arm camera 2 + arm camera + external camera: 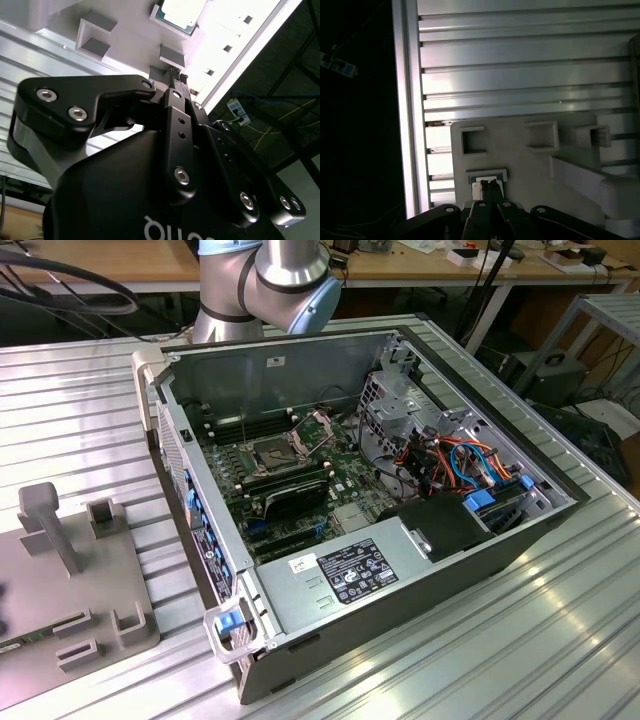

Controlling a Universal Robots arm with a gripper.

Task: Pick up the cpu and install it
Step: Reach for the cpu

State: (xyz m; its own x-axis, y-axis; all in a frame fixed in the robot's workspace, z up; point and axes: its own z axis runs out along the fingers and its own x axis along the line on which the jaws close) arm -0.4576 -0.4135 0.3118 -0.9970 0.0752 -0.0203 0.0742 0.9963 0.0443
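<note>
Second wrist view – gripper (178,75) pinched fully closed, holding nothing; the cpu (181,14) lies flat on the grey fixture (130,30) – just ahead of the gripper, clear of it

A: Exterior view sits high, angled down across the table (520,640) onto the open case (380,540), mid-range.
B: Both wrist views hug the gripper (492,184), close over the plate (520,150) by the table's edge. Same plate (40,580) at the exterior view's left!
</note>
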